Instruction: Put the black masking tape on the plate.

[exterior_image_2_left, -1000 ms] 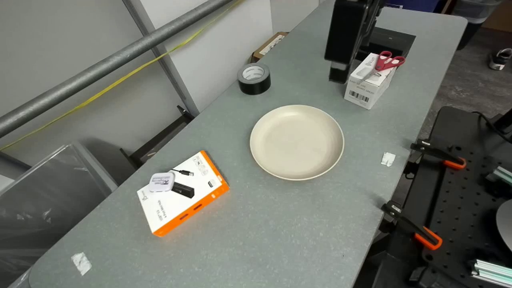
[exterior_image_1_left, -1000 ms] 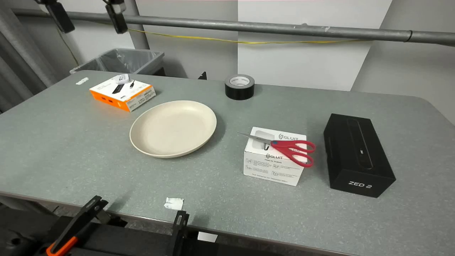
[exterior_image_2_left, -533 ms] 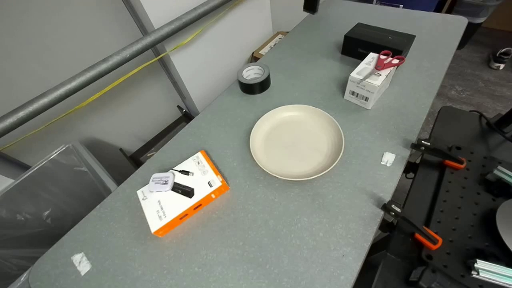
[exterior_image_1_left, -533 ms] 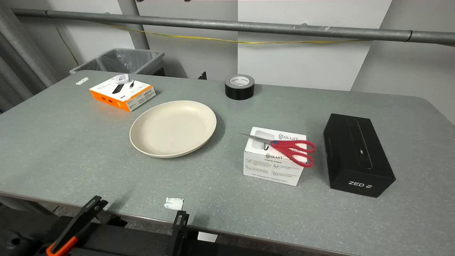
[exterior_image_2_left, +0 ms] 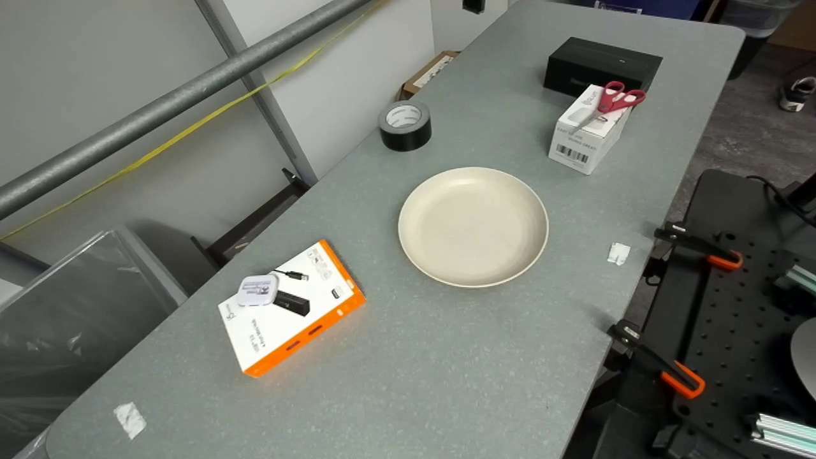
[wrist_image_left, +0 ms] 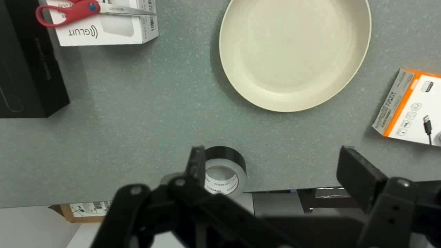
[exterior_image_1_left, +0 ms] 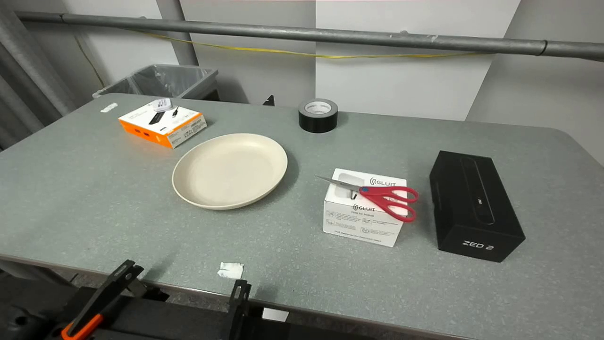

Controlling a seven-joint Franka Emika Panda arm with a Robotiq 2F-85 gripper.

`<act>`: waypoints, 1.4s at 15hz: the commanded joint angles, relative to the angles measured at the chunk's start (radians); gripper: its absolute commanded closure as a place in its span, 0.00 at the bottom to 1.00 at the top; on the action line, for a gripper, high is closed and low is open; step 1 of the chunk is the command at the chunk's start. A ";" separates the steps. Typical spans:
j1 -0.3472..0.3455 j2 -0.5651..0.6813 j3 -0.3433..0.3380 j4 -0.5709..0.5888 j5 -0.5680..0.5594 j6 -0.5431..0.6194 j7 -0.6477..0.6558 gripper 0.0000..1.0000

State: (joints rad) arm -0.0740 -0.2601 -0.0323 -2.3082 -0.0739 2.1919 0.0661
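The black masking tape lies flat at the table's wall-side edge in both exterior views (exterior_image_1_left: 318, 123) (exterior_image_2_left: 406, 138). The round cream plate, with nothing on it, stands near it in both exterior views (exterior_image_1_left: 230, 171) (exterior_image_2_left: 473, 226). In the wrist view my gripper (wrist_image_left: 272, 150) is open and empty, jaws wide apart, well above the table. There the tape (wrist_image_left: 227, 154) shows low in the picture, just inside the left finger (wrist_image_left: 197, 162), which hides its left side. The plate (wrist_image_left: 293, 51) lies beyond the fingertips. Only a dark fingertip (exterior_image_2_left: 473, 6) shows at the top of an exterior view.
A white box (exterior_image_1_left: 363, 217) with red scissors (exterior_image_1_left: 387, 196) on it and a black box (exterior_image_1_left: 476, 208) stand on one side. An orange-white box (exterior_image_1_left: 163, 123) with a small white case lies on the plate's opposite side. A grey bar (exterior_image_1_left: 283, 33) runs along the wall.
My gripper has risen and moved, leaving an exterior view at its top edge. It no longer covers the black box and has shifted toward the wall side. Tape and plate have not moved.
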 commanded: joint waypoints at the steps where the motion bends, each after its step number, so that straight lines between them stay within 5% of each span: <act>1: 0.004 0.130 -0.009 0.126 0.035 -0.028 0.015 0.00; 13: 0.020 0.797 -0.021 0.706 0.095 -0.016 0.158 0.00; 14: 0.019 0.681 -0.018 0.560 0.074 0.004 0.112 0.00; 21: 0.027 0.732 -0.026 0.605 0.063 0.023 0.140 0.00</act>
State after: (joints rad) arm -0.0660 0.4416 -0.0378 -1.7307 -0.0069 2.1990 0.1856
